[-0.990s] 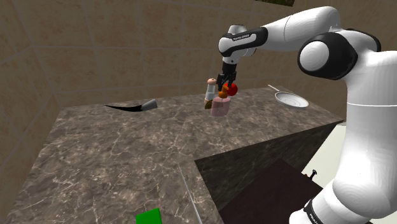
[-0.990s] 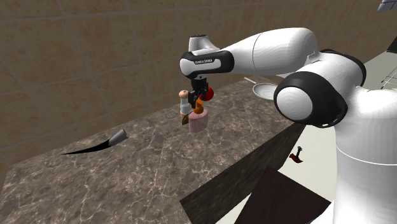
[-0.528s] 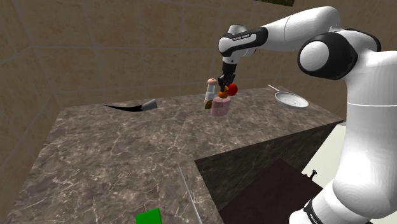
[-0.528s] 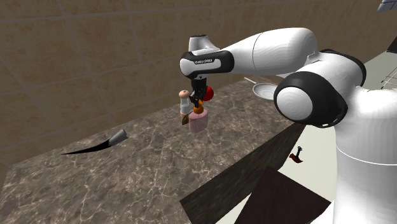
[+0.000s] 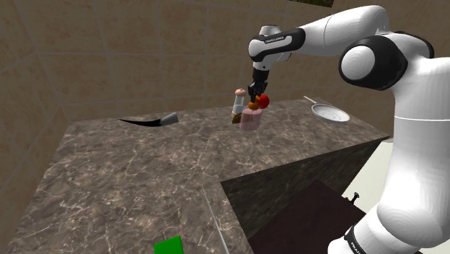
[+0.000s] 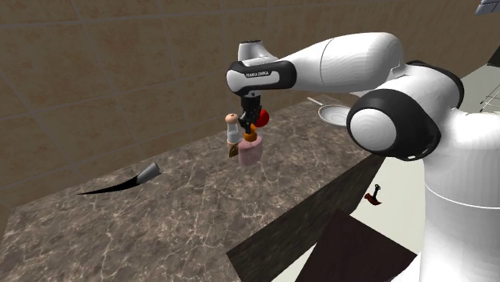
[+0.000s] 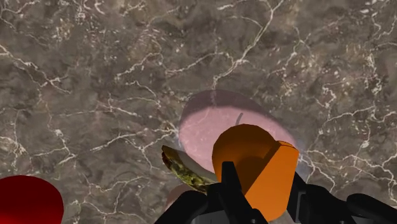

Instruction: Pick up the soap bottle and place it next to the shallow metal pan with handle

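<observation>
Tool [image 5: 252,102]: pointing straight down, its 2 fingers pinching the orange pump cap [image 7: 249,153] of the soap bottle, one on each side.
Soap bottle [image 5: 250,120]: pink body, hanging upright under the tool over the back part of the tabletop. Can't tell whether its base is touching the stone or sitting just above it.
Tabletop [image 5: 144,166]: dark veined marble, carrying everything listed below.
Red ball [image 5: 264,101]: sitting just beside the soap bottle, on its shoulder-view right.
Small pale-topped item [image 5: 239,97]: standing just beside the soap bottle, on its shoulder-view left. Too small to identify.
Pan [image 5: 330,112]: shallow, grey, w/ thin handle, lying well apart from the soap bottle, to its shoulder-view right.
Knife [image 5: 148,121]: black blade, grey handle, lying flat well apart from the soap bottle, to its shoulder-view left.
Green patch [image 5: 169,245]: showing far from the soap bottle, at the tabletop's near edge.
</observation>
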